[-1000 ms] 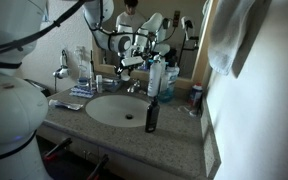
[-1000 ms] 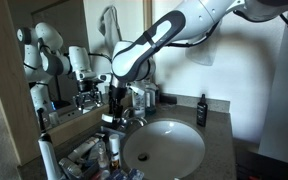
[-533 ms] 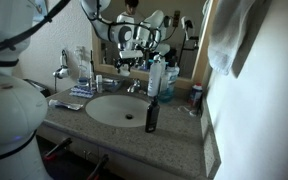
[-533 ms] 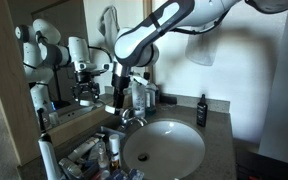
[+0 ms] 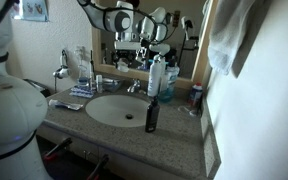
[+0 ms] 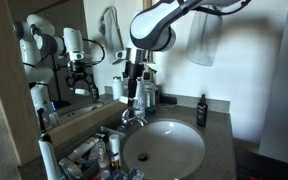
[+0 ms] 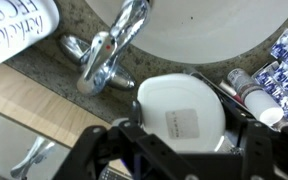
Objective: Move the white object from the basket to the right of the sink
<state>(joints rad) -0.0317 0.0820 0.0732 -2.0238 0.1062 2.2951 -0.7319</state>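
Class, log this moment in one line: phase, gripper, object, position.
phase: carry | gripper: shut on white object | position: above faucet by sink | placement: not yet done

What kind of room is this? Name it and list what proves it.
Most likely a bathroom vanity, in a home or hotel. An oval sink sits in a stone counter with a chrome faucet, a wall mirror behind it, and toiletry bottles along the back.

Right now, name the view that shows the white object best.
The wrist view: the white object fills the middle, close up, between the dark fingers. In both exterior views it is small but visible at the distant gripper.
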